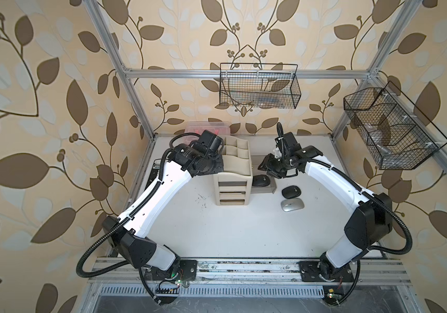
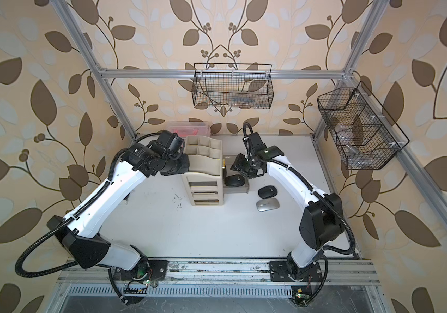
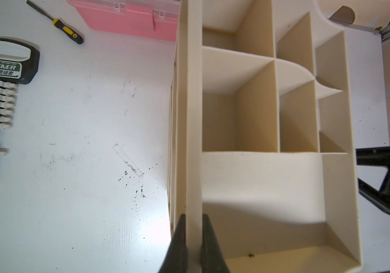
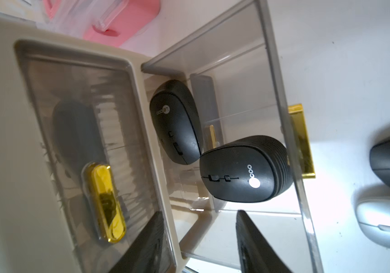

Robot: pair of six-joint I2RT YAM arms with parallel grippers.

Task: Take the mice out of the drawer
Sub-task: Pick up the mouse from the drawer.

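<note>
- The left jaws are clamping shut on a top wall of the beige organizer [image 3: 260, 184], pinning it to the table [image 3: 83, 118].
- The right jaws are standing apart, holding nothing, and hanging over the open drawer [image 4: 281, 94] that is sticking out of the organizer's right side.
- Two black mice are lying in that drawer. The front mouse [image 4: 246, 170] is sitting against the handle wall, and the rear mouse [image 4: 175, 123] is lying close under the organizer's edge. They seem to be touching.
- A third black mouse [image 1: 291, 191] and a silver mouse [image 1: 292, 205] are already lying on the table, just past the drawer front, on the side away from the organizer.
- A dark shape is showing through the closed drawer [image 4: 35, 94] in the organizer; it may be another mouse, but I cannot tell.
- Likely risks:
  - A finger may be catching the drawer wall beside the front mouse and dragging the drawer.
  - The smooth domed shell may be slipping out of a shallow pinch.
  - Lifting one mouse may be nudging its neighbour deeper under the organizer.
  - Setting one down may be knocking the pair already out.
</note>
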